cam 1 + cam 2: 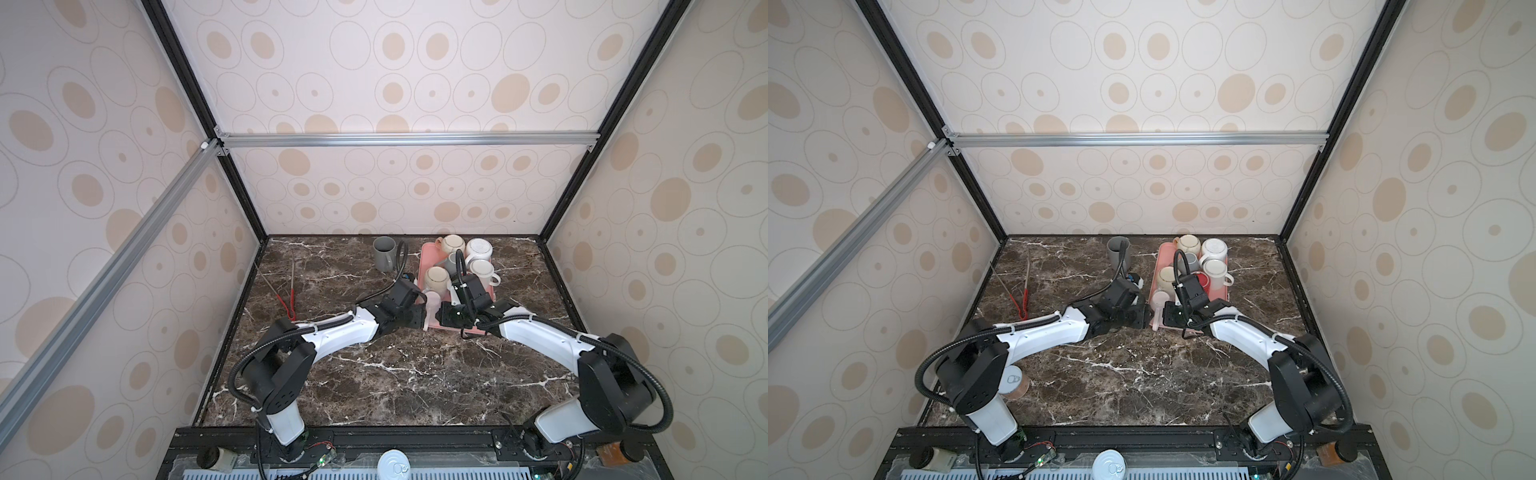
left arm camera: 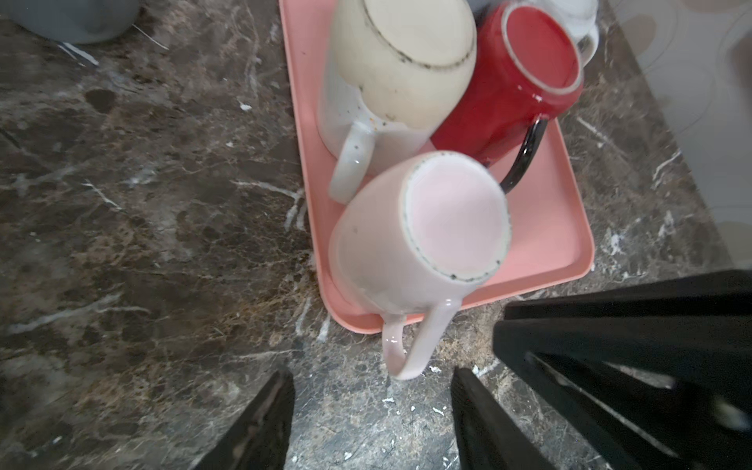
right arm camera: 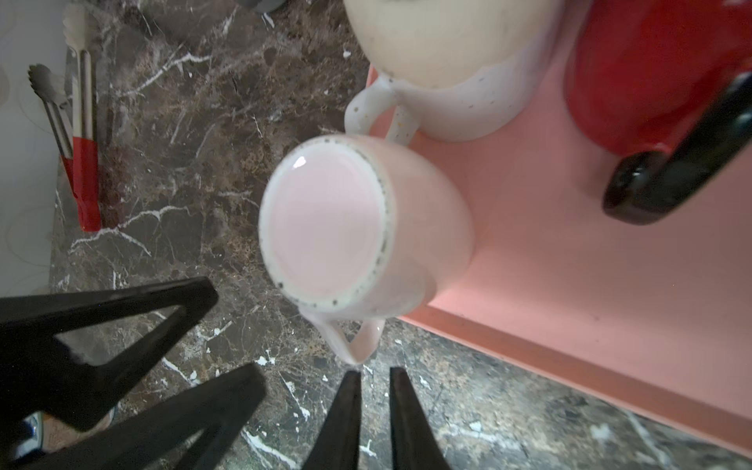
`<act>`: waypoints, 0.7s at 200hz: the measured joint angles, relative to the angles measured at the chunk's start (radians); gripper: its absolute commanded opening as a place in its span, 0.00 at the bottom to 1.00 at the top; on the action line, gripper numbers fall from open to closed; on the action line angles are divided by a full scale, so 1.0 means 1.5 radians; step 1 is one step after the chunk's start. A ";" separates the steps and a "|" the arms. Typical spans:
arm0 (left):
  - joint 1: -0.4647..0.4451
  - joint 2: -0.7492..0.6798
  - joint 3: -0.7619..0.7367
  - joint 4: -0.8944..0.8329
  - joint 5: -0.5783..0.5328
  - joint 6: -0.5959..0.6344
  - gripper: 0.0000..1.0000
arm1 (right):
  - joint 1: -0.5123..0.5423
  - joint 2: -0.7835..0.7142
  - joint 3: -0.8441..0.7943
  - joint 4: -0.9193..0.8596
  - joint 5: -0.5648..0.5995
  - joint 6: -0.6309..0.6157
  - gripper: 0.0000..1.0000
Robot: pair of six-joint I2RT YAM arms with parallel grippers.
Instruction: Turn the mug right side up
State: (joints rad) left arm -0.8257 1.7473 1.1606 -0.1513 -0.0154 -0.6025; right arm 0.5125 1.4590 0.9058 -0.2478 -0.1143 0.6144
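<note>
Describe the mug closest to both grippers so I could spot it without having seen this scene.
On the dark marble table, find the pink tray crowded with mugs. At the tray's corner nearest the arms, beside a cream mug and a red mug, stands the pale pink mug. It alone is that colour, base up, its handle overhanging the tray's edge.

8 mugs (image 1: 1119, 249), 1 tray (image 2: 541, 228), 1 tongs (image 3: 85, 179).

Soft even light, faint shadows, wide-angle bending at edges, wrist views blurred close-up
</note>
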 measured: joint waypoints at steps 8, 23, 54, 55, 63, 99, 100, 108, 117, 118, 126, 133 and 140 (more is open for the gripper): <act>-0.011 0.015 0.015 -0.009 -0.008 0.000 0.63 | -0.008 -0.016 -0.013 -0.001 0.005 0.005 0.18; -0.025 0.038 0.036 -0.023 -0.017 0.001 0.61 | -0.026 -0.042 -0.041 -0.002 0.012 0.013 0.18; -0.039 0.077 0.078 -0.056 -0.055 0.000 0.60 | -0.045 -0.071 -0.082 -0.014 0.025 0.025 0.18; -0.039 0.078 0.079 -0.057 -0.056 0.000 0.60 | -0.045 -0.072 -0.083 -0.014 0.025 0.025 0.18; -0.040 0.089 0.092 -0.065 -0.068 0.001 0.60 | -0.045 -0.075 -0.088 -0.015 0.026 0.027 0.18; -0.040 0.115 0.112 -0.086 -0.116 0.005 0.48 | -0.046 -0.078 -0.090 -0.018 0.026 0.033 0.18; -0.040 0.115 0.112 -0.086 -0.117 0.005 0.48 | -0.046 -0.078 -0.090 -0.018 0.026 0.033 0.18; -0.040 0.115 0.112 -0.086 -0.125 0.008 0.46 | -0.046 -0.078 -0.090 -0.018 0.026 0.034 0.18; -0.040 0.115 0.112 -0.086 -0.129 0.010 0.44 | -0.046 -0.078 -0.090 -0.018 0.026 0.035 0.18; -0.041 0.115 0.112 -0.086 -0.130 0.010 0.44 | -0.046 -0.078 -0.090 -0.018 0.026 0.035 0.18; -0.041 0.115 0.112 -0.086 -0.131 0.012 0.42 | -0.046 -0.078 -0.090 -0.018 0.026 0.035 0.18; -0.041 0.115 0.112 -0.086 -0.132 0.013 0.40 | -0.046 -0.078 -0.091 -0.018 0.026 0.036 0.18; -0.041 0.116 0.112 -0.084 -0.133 0.016 0.37 | -0.046 -0.078 -0.091 -0.017 0.026 0.036 0.18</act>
State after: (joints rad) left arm -0.8867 1.9209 1.3281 -0.2771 -0.2150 -0.5793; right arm 0.4435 1.3422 0.7689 -0.2737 -0.0750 0.6689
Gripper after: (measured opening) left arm 0.411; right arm 0.177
